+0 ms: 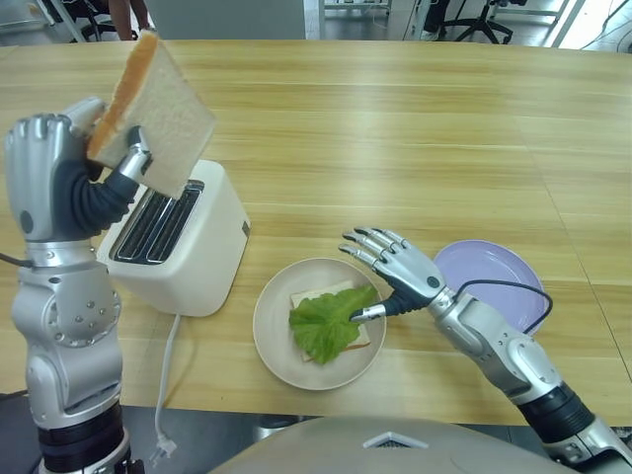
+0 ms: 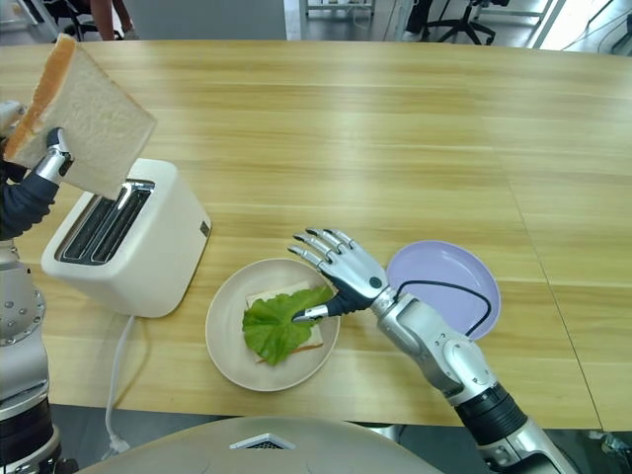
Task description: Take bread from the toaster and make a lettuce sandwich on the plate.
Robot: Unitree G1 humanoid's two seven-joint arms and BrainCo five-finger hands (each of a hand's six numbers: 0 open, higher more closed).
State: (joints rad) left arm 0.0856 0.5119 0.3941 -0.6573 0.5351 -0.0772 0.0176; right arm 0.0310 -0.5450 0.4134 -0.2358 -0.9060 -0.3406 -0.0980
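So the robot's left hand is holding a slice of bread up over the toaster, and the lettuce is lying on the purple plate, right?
Not quite. The lettuce lies on the beige plate, on a bread slice, not on the purple plate beside it; the left eye view shows this. The left hand does hold bread over the toaster.

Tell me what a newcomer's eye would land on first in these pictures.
First the slice of bread held high in the left hand above the white toaster at the left of the table. Next the green lettuce leaf lying on another slice in the beige plate near the front edge, the right hand spread open beside it. A purple plate sits just right of that hand.
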